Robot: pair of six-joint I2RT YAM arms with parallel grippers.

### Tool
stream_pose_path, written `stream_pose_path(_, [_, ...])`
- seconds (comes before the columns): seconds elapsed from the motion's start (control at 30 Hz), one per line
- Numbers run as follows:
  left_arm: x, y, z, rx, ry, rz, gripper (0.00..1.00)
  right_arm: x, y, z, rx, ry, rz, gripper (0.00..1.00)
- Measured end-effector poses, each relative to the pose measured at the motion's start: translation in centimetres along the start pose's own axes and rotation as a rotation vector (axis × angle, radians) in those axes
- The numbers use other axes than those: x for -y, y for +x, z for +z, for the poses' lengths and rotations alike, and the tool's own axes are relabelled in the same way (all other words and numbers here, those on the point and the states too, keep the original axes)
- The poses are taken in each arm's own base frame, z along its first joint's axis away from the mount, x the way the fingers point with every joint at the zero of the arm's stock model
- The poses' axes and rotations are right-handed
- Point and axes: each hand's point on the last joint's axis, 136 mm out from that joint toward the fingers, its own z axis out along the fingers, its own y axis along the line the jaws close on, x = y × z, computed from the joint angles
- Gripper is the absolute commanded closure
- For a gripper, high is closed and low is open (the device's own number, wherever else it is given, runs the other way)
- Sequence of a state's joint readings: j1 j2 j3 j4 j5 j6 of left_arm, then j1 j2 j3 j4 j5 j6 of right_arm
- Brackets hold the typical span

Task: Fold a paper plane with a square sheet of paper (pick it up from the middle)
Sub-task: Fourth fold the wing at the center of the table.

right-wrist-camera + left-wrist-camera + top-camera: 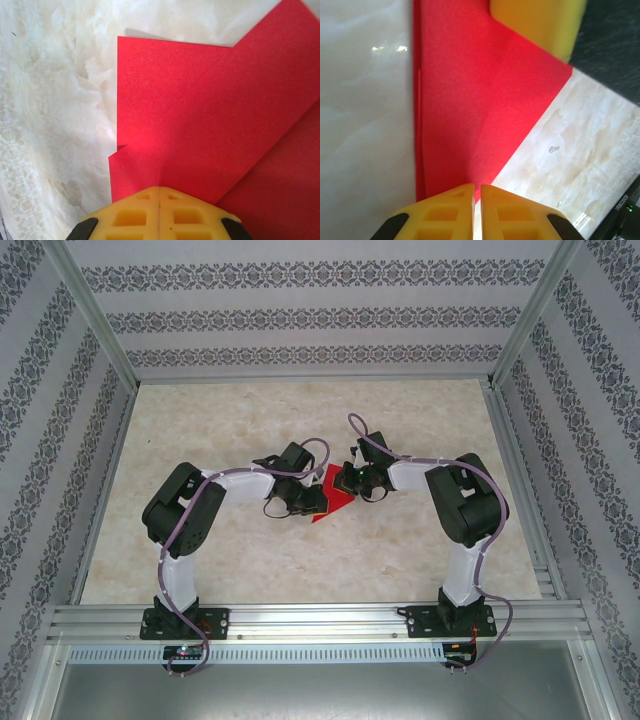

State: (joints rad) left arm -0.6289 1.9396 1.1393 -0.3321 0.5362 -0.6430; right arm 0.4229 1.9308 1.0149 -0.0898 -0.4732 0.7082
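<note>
Bare tabletop (300,415) lies open from 10 to 2 o'clock of the red paper (322,512). The left arm (185,505) blocks 9 o'clock and the right arm (462,495) blocks 3. The 6 o'clock side is open.

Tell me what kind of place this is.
Probably a lab robot test cell: an aluminium frame boxes in a marble-look tabletop, patterned panels line its walls, and two arms bolted to the near rail work on red paper.
</note>
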Motion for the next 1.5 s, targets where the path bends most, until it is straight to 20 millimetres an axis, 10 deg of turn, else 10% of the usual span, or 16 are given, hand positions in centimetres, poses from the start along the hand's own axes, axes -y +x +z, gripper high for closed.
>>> stream_pose_path(1.27, [-3.2,3.6,-2.2,-0.009,0.020,-0.034,0.95,0.0,0.1,0.1,-0.009,0.002,-0.018,0.98])
stream_pose_path(1.5, [-0.6,2.1,-3.8,0.040,0.088,-0.006,0.94,0.0,0.1,0.1,-0.013,0.003,-0.016,0.97])
